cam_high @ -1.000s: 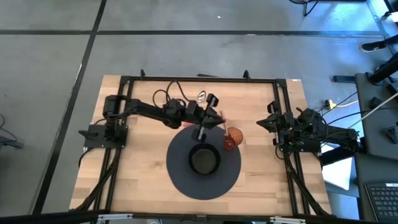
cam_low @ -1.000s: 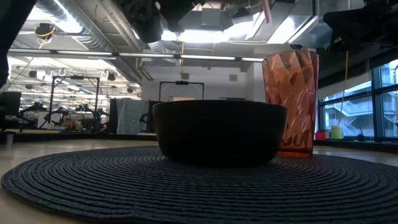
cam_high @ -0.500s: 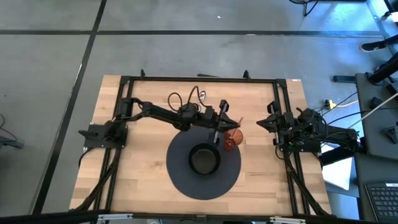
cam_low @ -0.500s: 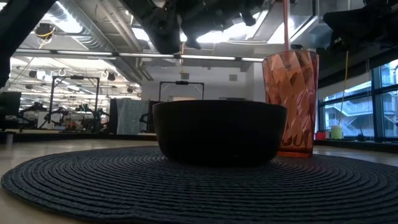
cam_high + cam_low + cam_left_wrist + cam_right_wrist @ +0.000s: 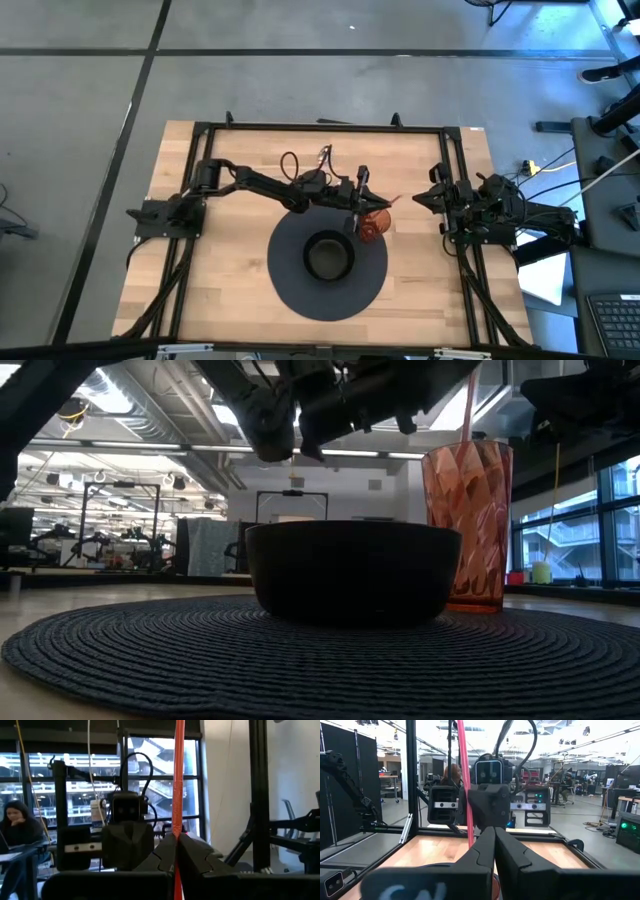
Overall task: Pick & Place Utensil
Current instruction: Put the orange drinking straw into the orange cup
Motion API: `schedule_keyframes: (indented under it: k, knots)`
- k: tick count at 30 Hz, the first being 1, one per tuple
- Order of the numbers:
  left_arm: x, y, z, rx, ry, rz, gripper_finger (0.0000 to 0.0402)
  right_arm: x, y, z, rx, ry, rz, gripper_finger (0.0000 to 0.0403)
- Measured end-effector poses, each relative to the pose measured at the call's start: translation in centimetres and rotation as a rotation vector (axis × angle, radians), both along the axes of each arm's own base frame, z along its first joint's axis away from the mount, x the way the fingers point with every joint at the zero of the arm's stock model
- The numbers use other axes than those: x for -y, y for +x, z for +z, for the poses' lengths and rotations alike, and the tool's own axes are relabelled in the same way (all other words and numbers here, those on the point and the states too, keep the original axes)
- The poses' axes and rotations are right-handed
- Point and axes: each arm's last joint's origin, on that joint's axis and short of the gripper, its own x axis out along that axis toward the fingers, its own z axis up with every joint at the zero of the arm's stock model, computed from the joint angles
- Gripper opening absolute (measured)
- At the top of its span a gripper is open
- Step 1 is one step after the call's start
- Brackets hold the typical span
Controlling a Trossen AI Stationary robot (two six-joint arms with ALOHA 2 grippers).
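A: Biggest first?
B: Wooden surface, filling the frame's middle under a black frame. Then round dark placemat, lower centre.

A: And on the mat?
B: Dark bowl at its centre; orange tumbler at its upper-right edge, just beside the bowl.

A: Arms?
B: Left arm stretched from centre-left across to the tumbler. Left end effector above the tumbler's rim, pressed together on a thin pink utensil. Right end effector parked at centre-right, well apart from the mat, pressed together on nothing.

A: Where exactly was the utensil?
B: Upper right of the low view, slanting down into the tumbler's mouth. Seen upright between the left fingers in the left wrist view. Could not tell whether touching the bottom.
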Motion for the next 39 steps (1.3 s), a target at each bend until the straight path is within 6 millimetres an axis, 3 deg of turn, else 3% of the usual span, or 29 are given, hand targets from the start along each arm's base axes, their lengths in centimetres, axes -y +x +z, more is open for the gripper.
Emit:
schedule_keyframes:
  k: [15, 39]
  knots:
    - [-0.8, 0.1, -0.4, -0.055, -0.012, 0.016, 0.0018, 0.0, 0.0, 0.0, 0.001, -0.012, -0.004, 0.0012]
    - [-1.3, 0.1, -0.5, -0.077, -0.060, -0.002, 0.0159, 0.0, 0.0, 0.0, -0.002, -0.001, -0.001, 0.0012]
